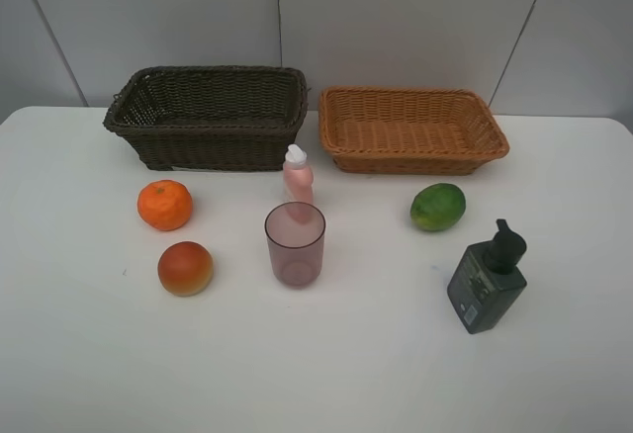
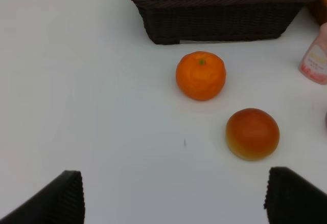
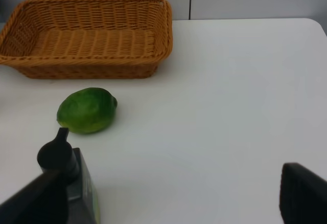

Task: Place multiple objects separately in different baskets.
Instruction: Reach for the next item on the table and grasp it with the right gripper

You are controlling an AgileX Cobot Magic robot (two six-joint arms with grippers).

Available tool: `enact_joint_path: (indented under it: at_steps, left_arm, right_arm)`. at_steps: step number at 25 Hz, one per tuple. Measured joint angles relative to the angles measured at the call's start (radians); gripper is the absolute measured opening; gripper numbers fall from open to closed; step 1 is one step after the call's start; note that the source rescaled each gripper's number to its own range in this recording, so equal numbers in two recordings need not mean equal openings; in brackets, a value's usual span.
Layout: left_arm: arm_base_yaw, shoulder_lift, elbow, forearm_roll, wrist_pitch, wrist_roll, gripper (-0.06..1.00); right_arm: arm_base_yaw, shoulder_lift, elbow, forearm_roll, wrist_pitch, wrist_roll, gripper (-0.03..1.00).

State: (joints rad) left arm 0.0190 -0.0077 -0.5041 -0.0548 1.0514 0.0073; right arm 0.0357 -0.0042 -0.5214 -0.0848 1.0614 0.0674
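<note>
**Entry: zero of six placed, both grippers empty**

Left gripper [image 2: 173, 198]: jaws spread wide, nothing between them. The red-orange round fruit [image 2: 252, 133] lies nearest ahead of it. The orange tangerine [image 2: 201, 75] is beyond that and apart from it, and the dark brown basket [image 2: 219, 19] stands behind both.

Right gripper [image 3: 168, 198]: jaws spread too, holding nothing. The dark pump bottle [image 3: 76, 183] is close beside one finger. The green fruit [image 3: 87, 110] lies farther on, in front of the light tan basket [image 3: 87, 70].

Neither arm shows in the high view. Mid-table, the purple cup [image 1: 295, 244] stands upright with the pink bottle [image 1: 298, 178] just behind it, in front of the gap between the baskets.

Progress: all six objects rest on the white table [image 1: 316, 384], and both baskets look bare inside as far as I can see. My judgement is that the task is at its start. No grasp has been made and every placement is left to do.
</note>
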Motion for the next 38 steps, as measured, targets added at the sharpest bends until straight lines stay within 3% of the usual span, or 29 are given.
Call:
enact_joint_path:
  at_steps: [38]
  left_arm:
    - [0.0,0.0,0.0,0.0,0.0,0.0,0.92]
  right_arm:
    - [0.0,0.0,0.0,0.0,0.0,0.0,0.92]
